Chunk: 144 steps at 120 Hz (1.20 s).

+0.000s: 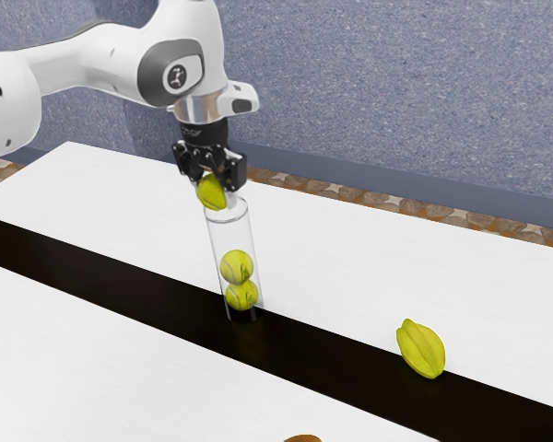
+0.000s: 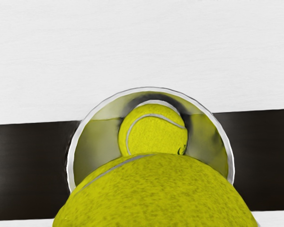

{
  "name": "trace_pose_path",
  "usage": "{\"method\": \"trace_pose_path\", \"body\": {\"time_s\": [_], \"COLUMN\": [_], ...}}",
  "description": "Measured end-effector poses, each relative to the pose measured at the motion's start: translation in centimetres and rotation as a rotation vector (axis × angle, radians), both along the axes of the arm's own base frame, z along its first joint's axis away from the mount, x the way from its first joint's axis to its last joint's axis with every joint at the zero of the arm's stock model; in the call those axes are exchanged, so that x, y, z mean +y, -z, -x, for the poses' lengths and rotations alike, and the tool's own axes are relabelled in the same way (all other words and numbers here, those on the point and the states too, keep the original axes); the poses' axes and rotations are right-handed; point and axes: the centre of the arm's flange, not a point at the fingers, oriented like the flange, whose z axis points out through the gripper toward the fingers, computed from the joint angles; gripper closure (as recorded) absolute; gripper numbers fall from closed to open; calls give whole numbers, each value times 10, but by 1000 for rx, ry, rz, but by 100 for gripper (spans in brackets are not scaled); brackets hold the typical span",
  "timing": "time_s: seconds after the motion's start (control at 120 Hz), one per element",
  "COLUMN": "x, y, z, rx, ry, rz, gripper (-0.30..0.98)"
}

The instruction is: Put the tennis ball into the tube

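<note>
A tennis ball (image 1: 211,192) is held between the two fingers of the black gripper (image 1: 212,188), right at the open mouth of the clear tube (image 1: 251,244); whether its rim is touched by the ball cannot be told. The tube is stood on the dark band (image 1: 147,288) of the white table (image 1: 350,258), and two more balls are stacked in it: a lower ball (image 1: 241,296) and an upper ball (image 1: 237,266). In the wrist view, part of the mouth is covered by the held ball, and the upper ball is seen down inside, marked with a pale curved seam and a small dark print that cannot be read. On the white arm (image 1: 101,60) a round badge (image 1: 177,76) with a dark sign is shown, but no word can be made out on it. Toward the exterior view's right, well apart from the tube, a yellow-green star fruit (image 1: 422,349) is seen, and a brown thing (image 1: 303,438) is partly cut off at the lower edge
</note>
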Motion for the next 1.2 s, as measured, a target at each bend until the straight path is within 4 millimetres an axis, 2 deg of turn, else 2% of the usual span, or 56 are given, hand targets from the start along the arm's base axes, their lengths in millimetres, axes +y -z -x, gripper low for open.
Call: {"method": "trace_pose_path", "body": {"time_s": [0.175,0.342,0.533,0.725,0.808,0.942,1.0,1.075,1.2], "x": [0,-4,-6,-6,-6,-20,-27,-38,-55], "y": [1,11,9,6,-6,-52,-67,-74,-75], "z": [-3,-7,-8,-6,7,50,63,71,78], "rx": [-2,10,8,8,2,-29,-35,-30,-12], "ry": [0,5,8,11,15,62,85,114,155], "rz": [-1,-4,7,14,27,52,57,59,58], "gripper": [47,46,21,8,6,3,2,2,1]}}
